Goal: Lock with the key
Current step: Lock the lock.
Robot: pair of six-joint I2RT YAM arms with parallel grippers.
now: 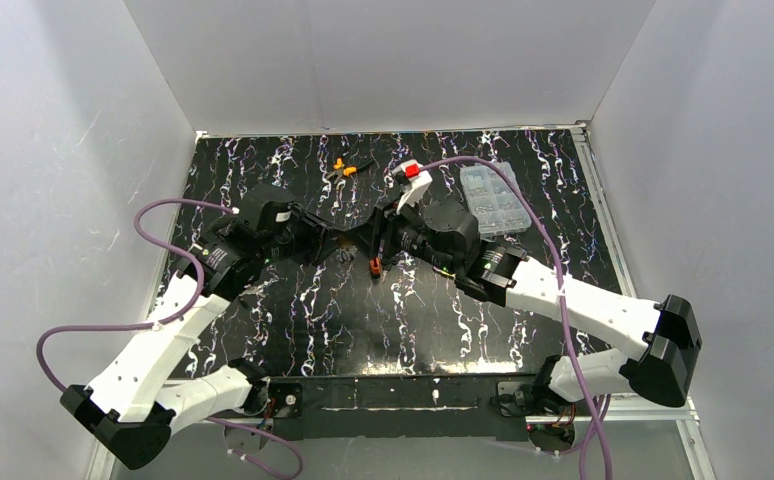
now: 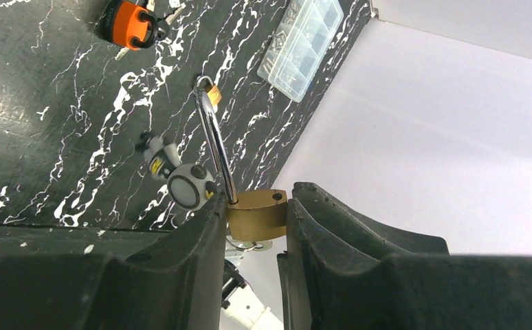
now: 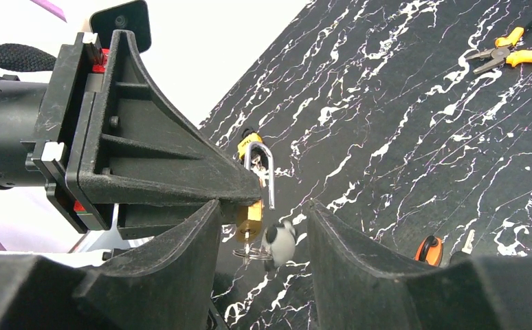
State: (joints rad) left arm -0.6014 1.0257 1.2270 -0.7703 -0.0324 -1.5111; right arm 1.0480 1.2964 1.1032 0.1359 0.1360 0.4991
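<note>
My left gripper [image 2: 256, 201] is shut on the brass padlock body [image 2: 256, 214] and holds it above the table. The long silver shackle [image 2: 215, 137] stands open: one leg is in the body and the other hole is empty. A key [image 3: 248, 236] sits in the keyhole, with a ring and a grey-white fob [image 3: 279, 242] hanging from it. My right gripper [image 3: 263, 207] is open, its fingers on either side of the key and fob without touching them. In the top view the two grippers [image 1: 328, 243] [image 1: 378, 245] meet at mid-table.
An orange-black padlock [image 2: 129, 24] lies on the black marbled table, also in the right wrist view [image 3: 428, 249]. Orange-handled pliers [image 1: 346, 168] lie at the back. A clear compartment box [image 1: 493, 200] stands at the back right. White walls enclose the table.
</note>
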